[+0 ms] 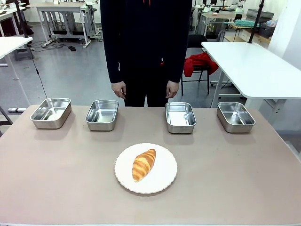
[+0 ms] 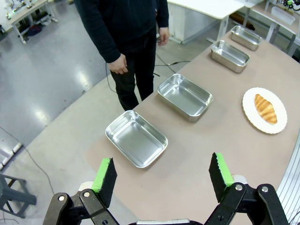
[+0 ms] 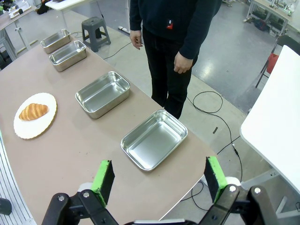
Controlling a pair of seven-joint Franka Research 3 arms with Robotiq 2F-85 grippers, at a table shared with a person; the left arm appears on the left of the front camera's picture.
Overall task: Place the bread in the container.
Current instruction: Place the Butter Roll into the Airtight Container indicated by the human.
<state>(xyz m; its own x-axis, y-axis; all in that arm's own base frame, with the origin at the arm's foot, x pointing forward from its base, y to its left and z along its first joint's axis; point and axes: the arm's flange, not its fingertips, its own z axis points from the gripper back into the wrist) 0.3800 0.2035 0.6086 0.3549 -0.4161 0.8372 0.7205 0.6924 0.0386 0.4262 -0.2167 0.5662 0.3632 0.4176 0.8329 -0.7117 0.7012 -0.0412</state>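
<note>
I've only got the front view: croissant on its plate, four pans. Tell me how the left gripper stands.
Observer: The left gripper is open, with nothing between its pads. It hangs above the table, looking down on the end pan.
Operator: Now give me the right one.
Observer: The right gripper is open and empty as well, hanging above the pan at the opposite end of the row.
</note>
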